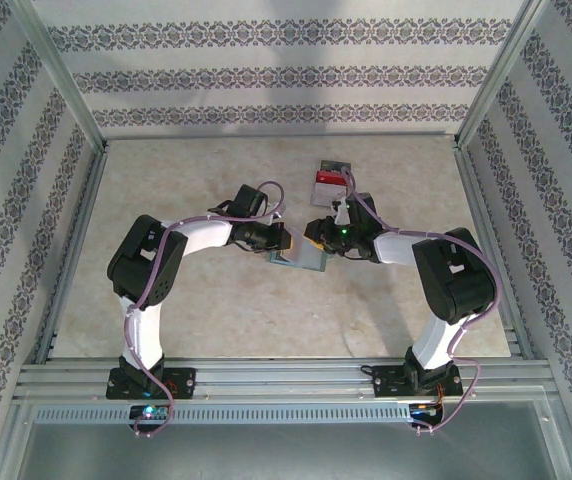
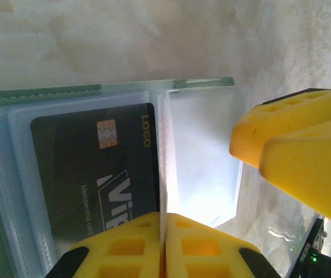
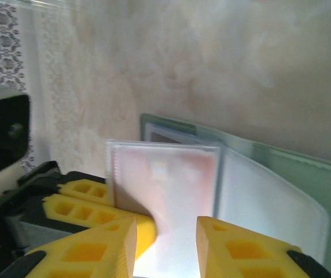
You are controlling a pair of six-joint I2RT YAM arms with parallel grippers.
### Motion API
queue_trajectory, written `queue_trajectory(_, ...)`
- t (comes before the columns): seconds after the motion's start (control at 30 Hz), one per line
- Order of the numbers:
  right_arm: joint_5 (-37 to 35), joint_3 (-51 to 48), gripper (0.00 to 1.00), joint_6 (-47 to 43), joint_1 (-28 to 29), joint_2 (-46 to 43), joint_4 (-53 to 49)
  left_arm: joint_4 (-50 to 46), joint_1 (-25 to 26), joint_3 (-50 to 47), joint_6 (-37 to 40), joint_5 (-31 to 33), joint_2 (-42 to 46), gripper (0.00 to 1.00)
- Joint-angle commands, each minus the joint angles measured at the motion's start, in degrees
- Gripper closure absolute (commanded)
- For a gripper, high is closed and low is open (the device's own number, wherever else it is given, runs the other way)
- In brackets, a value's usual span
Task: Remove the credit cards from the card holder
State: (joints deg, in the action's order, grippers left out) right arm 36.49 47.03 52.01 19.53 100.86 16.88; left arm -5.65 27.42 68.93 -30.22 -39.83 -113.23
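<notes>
The card holder (image 1: 300,261) lies open at the middle of the counter (image 1: 216,330), between the two arms. A red-topped card stack (image 1: 331,180) sits just beyond it on the far side.

The left jaws are closed on one edge of a clear sleeve (image 2: 203,156), pinching that leaf flat. Judged purpose: to anchor the holder so that a pull from the opposite side does not drag it. A dark credit card (image 2: 96,174) is fully seated in the sleeve beside the pinch.

The right jaws stand apart, straddling a pale translucent sleeve (image 3: 165,174) without clamping it. Whether that sleeve contains a card cannot be told.

Judged requirement for the next move: close the right jaws on a card edge only, not on the plastic.
</notes>
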Motion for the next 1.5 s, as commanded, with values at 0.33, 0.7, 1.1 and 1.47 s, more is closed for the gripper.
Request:
queue_trajectory(0.33,0.6,2.4,0.87,4.2,2.9,4.4,4.0,-2.1,0.6,1.5,1.7,0.5,-1.0,0.91)
queue_trajectory(0.7,-2.3,2.5,0.89,2.2,3.5,7.1,0.2,-2.5,0.6,1.5,2.0,0.9,0.3,0.85)
queue_trajectory(1.1,-2.9,1.3,0.9,0.6,3.0,7.0,-0.9,0.1,-1.3,-0.8,0.1,-0.4,3.6,0.74)
queue_trajectory(1.47,-3.0,0.8,0.9,0.1,2.6,6.3,-1.3,-0.7,-2.4,-2.0,0.9,0.2,4.5,0.82)
